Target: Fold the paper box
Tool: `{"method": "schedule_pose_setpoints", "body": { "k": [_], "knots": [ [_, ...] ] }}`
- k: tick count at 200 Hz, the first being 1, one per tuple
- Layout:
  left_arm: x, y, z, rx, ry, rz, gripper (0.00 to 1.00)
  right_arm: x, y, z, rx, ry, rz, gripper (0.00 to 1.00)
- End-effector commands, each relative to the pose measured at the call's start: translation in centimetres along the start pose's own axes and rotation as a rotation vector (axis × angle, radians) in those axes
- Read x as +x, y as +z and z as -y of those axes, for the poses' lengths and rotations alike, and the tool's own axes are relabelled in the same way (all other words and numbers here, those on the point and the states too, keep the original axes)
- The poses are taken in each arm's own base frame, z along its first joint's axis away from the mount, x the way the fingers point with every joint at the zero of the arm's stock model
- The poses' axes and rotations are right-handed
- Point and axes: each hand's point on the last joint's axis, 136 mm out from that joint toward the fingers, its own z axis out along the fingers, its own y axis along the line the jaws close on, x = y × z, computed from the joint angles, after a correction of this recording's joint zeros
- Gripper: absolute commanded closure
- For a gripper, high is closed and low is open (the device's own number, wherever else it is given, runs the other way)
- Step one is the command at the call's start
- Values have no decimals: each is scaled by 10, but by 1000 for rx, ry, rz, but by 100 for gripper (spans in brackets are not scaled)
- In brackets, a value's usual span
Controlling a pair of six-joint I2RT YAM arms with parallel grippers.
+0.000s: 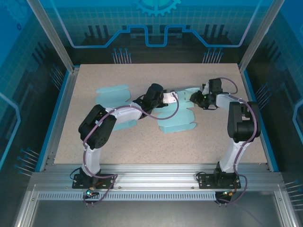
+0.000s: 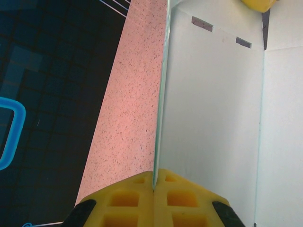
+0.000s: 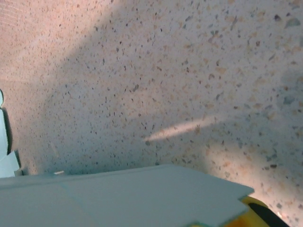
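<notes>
The light-blue paper box (image 1: 177, 120) lies partly unfolded across the middle of the table, with a second (image 1: 113, 93), flat box to the left. My left gripper (image 1: 164, 98) is at the box's back left end, and in the left wrist view its yellow fingers (image 2: 154, 187) are shut on the edge of an upright panel (image 2: 213, 118). My right gripper (image 1: 195, 98) is at the box's right end. In the right wrist view a pale flap (image 3: 118, 198) covers the jaws. One yellow finger (image 3: 251, 215) peeks out beneath it, so its grip is hidden.
The speckled table (image 1: 142, 142) has blue side rails and a metal frame around it. The upright panel has two small slots (image 2: 202, 23) near its top. A yellow fingertip (image 2: 258, 4) touches the box at the top edge of the left wrist view.
</notes>
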Motion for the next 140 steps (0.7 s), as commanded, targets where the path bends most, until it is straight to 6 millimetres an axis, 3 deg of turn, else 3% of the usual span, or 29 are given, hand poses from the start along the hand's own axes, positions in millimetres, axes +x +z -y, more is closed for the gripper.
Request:
{"method": "schedule_pose_setpoints", "body": {
  "k": [1,64,92,122,140],
  "knots": [
    [-6,-8,-5,3,-29,33,100,-9,1,-1,-15,-13,10,66],
    [4,2,-7,-19,-33,-34,100,13,3,14,36,3,-22,59],
    [7,8,-5,-23,-16,-70,100,20,8,7,-14,18,-34,61],
    [8,14,1,-19,10,-88,100,19,7,-8,-93,26,-14,71],
    [7,15,2,-16,14,-89,100,17,4,-18,-130,16,5,72]
  ]
}}
